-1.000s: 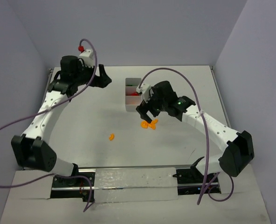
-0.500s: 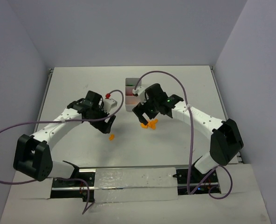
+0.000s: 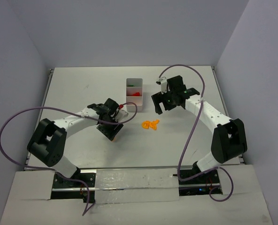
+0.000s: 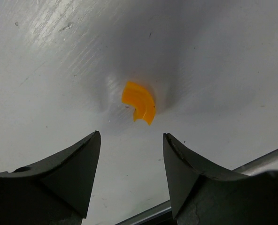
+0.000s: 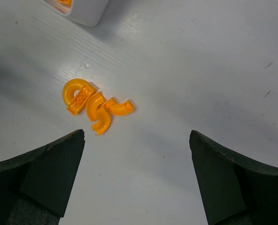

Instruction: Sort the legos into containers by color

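Orange legos [image 3: 150, 124] lie loose on the counter [image 3: 73, 89], and neither gripper holds one.
Your left gripper [image 4: 132, 140] hangs low over the lone curved orange piece [image 4: 139, 107]. Its jaws are apart and the piece sits just beyond the tips, so it looks lined up for a pick. Your right gripper [image 5: 136, 136] is spread wide and empty above the cluster, which sits just near and right of the white tray [image 3: 134, 79]. The tray's near end already shows orange, likely their destination.
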Tool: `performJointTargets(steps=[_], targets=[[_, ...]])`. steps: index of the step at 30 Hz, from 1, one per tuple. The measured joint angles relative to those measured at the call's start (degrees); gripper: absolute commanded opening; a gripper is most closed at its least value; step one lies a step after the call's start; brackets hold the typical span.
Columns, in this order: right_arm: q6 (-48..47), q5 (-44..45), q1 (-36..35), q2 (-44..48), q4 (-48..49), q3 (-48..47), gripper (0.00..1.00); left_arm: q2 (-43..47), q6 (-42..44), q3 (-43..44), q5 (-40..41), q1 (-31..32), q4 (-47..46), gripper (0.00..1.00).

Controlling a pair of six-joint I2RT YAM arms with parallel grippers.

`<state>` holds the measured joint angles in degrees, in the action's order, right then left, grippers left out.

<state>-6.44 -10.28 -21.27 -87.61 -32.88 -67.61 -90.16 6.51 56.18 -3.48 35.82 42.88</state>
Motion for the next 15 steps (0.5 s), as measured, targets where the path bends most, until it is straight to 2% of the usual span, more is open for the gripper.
performJointTargets(steps=[15], targets=[[-0.1,-1.2,0.6,0.0,-0.2,0.0,0.99,-5.7,-3.2,1.8,1.4,3.3,-1.6,0.56]])
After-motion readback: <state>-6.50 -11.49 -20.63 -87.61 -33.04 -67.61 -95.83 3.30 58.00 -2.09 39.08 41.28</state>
